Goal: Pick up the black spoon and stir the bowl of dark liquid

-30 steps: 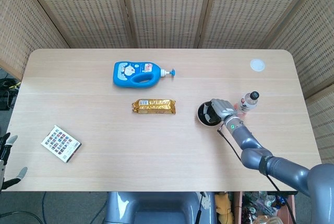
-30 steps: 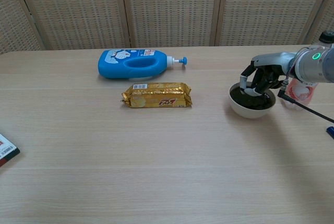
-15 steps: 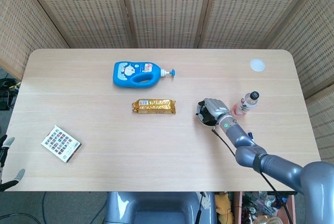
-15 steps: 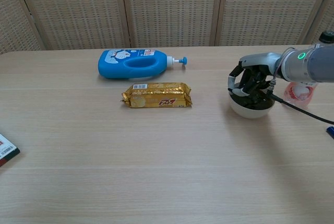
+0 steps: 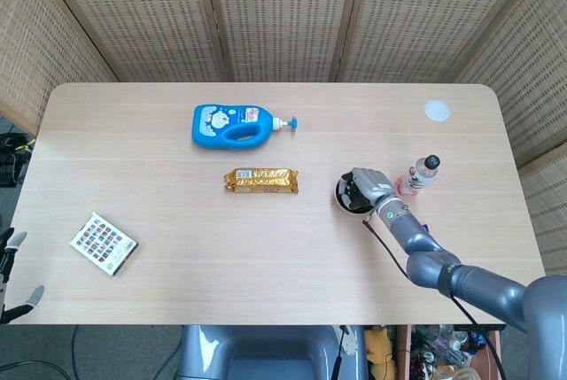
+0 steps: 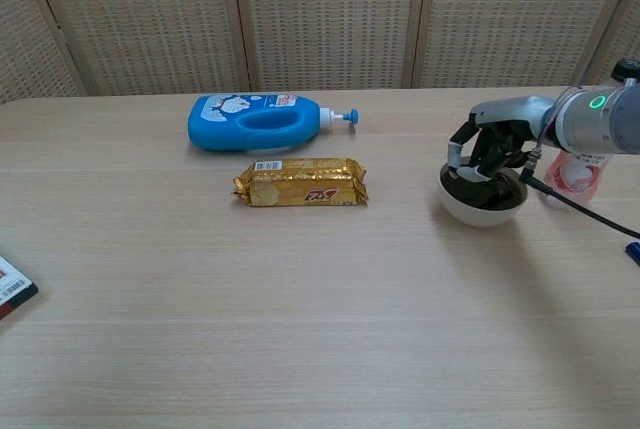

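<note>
On the table: 1 white bowl of dark liquid (image 6: 482,201), 1 blue pump bottle (image 5: 235,124) lying on its side, 1 gold foil snack bar (image 6: 301,182), 1 small clear bottle with a pink label (image 5: 416,175), 1 patterned card box (image 5: 104,244) and 1 white round lid (image 5: 436,111).

The right hand (image 6: 488,145) hangs over the bowl, fingers curled downward into it. The black spoon is hidden under them, so its axis cannot be told.

The left hand (image 5: 11,278) barely shows at the frame edge; its fingers are spread wide open.

The pale wooden tabletop (image 5: 266,247) stands before woven rattan screens (image 5: 283,8).

The right hand (image 6: 487,149) hangs over the bowl (image 6: 483,204) of dark liquid.
</note>
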